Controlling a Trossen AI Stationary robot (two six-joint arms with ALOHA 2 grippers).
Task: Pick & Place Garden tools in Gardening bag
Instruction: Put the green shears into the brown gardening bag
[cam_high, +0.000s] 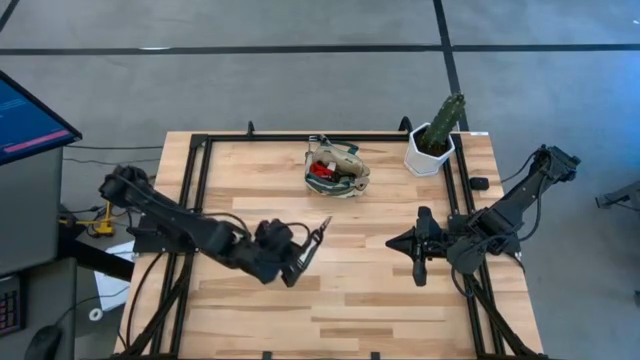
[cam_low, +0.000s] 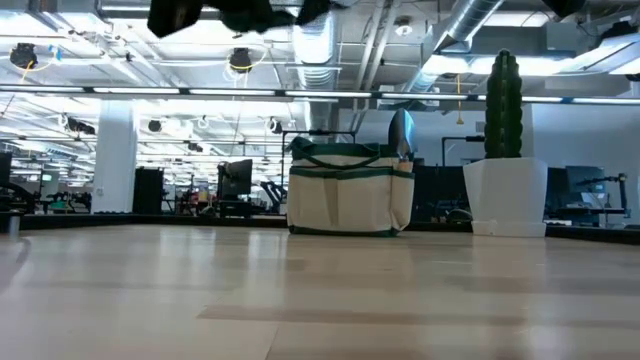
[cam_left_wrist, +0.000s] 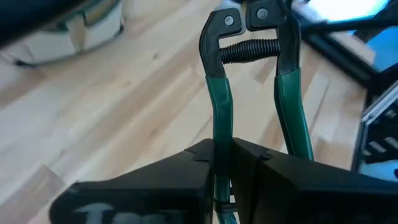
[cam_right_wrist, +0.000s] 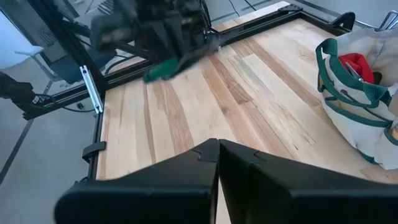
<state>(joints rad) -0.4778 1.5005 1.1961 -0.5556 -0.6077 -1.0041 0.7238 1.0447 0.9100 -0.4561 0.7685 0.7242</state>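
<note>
The pruning shears (cam_left_wrist: 249, 50) have green handles, a black head and a coil spring; my left gripper (cam_left_wrist: 224, 149) is shut on them above the table's left middle (cam_high: 295, 262). The shears (cam_high: 320, 232) stick out from it toward the gardening bag. The cream gardening bag with green trim (cam_high: 337, 168) stands on its base at the table's far middle (cam_low: 350, 190), with a red-headed tool (cam_right_wrist: 357, 62) and other tools inside. My right gripper (cam_high: 395, 242) hovers shut at the right middle, holding nothing (cam_right_wrist: 217, 155). My left gripper pinches one green handle of the shears (cam_left_wrist: 219, 134) between its two fingers. The handle runs lengthwise out past the fingertips, with the spring and head ahead. The second handle (cam_left_wrist: 292, 118) passes beside one finger. The shears are lifted clear of the table.
A white pot with a green cactus (cam_high: 435, 140) stands at the far right corner, right of the bag (cam_low: 505, 170). A black frame rail (cam_high: 195, 200) runs along the table's left, far and right sides. Bare wood (cam_high: 360, 300) lies between and in front of the arms.
</note>
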